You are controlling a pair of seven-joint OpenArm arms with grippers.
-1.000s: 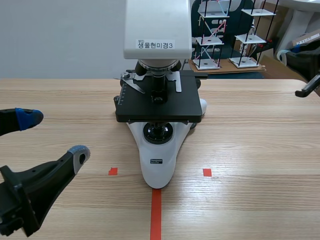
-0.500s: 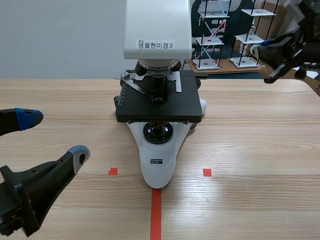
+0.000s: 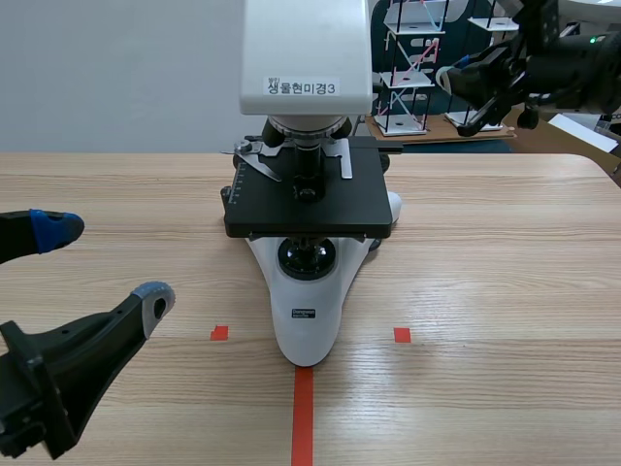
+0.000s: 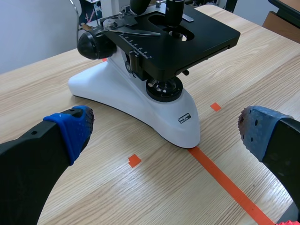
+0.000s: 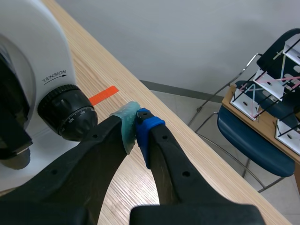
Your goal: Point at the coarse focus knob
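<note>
Knob (image 5: 68, 112) is black, ribbed, white tick marks, on the white microscope (image 5: 33, 51) by a TENSION label, just beside pressed-together fingertips of right gripper (image 5: 136, 120); left gripper (image 4: 166, 126) spread wide, microscope ahead.

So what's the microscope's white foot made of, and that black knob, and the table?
The microscope's white base looks like glossy painted metal or hard plastic; the smooth shine fits either. The black focus knob looks like matte plastic or metal, with fine ridges around its rim. The table shows wood grain, probably a laminate.
</note>
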